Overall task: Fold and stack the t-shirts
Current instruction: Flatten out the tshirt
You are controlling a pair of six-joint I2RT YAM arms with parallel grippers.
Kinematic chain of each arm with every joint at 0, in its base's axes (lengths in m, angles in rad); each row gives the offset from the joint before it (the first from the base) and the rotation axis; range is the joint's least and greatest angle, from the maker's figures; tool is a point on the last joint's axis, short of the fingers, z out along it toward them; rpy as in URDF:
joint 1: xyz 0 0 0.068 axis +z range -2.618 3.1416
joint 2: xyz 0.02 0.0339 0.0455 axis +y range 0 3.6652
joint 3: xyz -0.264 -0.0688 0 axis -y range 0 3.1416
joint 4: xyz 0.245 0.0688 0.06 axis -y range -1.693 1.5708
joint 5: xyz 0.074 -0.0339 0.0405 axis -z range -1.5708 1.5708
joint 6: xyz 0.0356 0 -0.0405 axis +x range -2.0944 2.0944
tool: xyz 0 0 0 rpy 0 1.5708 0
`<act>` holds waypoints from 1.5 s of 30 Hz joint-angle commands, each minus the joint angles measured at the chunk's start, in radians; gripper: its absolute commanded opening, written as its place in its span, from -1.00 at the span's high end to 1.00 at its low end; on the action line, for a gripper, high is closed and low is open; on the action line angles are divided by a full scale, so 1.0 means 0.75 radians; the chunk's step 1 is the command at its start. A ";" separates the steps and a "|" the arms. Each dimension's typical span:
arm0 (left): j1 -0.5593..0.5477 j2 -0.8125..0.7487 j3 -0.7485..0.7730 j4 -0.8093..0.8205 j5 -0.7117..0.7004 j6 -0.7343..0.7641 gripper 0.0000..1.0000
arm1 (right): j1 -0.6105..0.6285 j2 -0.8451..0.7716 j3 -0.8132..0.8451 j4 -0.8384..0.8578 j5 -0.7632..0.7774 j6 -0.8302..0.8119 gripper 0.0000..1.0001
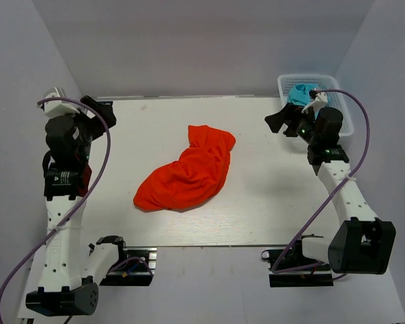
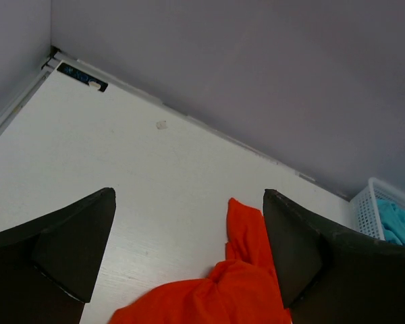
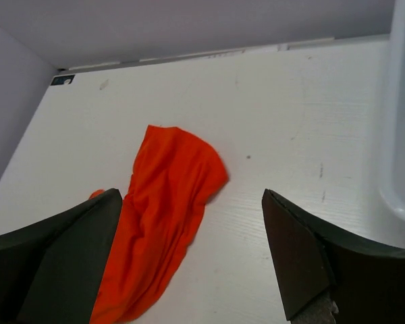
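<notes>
An orange-red t-shirt [image 1: 189,171] lies crumpled in a heap at the middle of the white table [image 1: 256,202]. It also shows in the left wrist view [image 2: 236,290] and in the right wrist view [image 3: 162,209]. A turquoise t-shirt [image 1: 300,94] lies in the white basket [image 1: 341,108] at the far right. My left gripper [image 1: 101,108] is open and empty above the table's far left corner. My right gripper [image 1: 281,120] is open and empty just left of the basket. Both grippers are apart from the orange-red shirt.
The basket's rim shows at the right edge of the right wrist view [image 3: 398,135] and at the right of the left wrist view [image 2: 381,212]. Grey walls close in the table at the back and sides. Cables loop from both arms.
</notes>
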 commanded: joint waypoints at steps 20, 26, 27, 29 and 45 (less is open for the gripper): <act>-0.065 0.376 -0.501 -0.478 0.329 -0.241 -0.91 | 0.321 0.817 0.799 -0.697 0.303 -0.239 -0.81; -0.106 0.290 -0.763 -0.574 0.313 -0.484 -0.78 | 0.407 1.091 1.014 -0.775 0.405 -0.186 -0.81; -0.121 0.290 -0.795 -0.574 0.313 -0.501 -0.78 | 0.411 1.106 1.027 -0.771 0.424 -0.180 -0.81; -0.121 0.290 -0.826 -0.574 0.268 -0.530 -0.69 | 0.434 1.161 1.041 -0.748 0.444 -0.184 -0.77; -0.145 0.511 -0.843 -0.177 0.227 -0.601 0.70 | 0.508 1.357 1.051 -0.713 0.434 -0.164 -0.20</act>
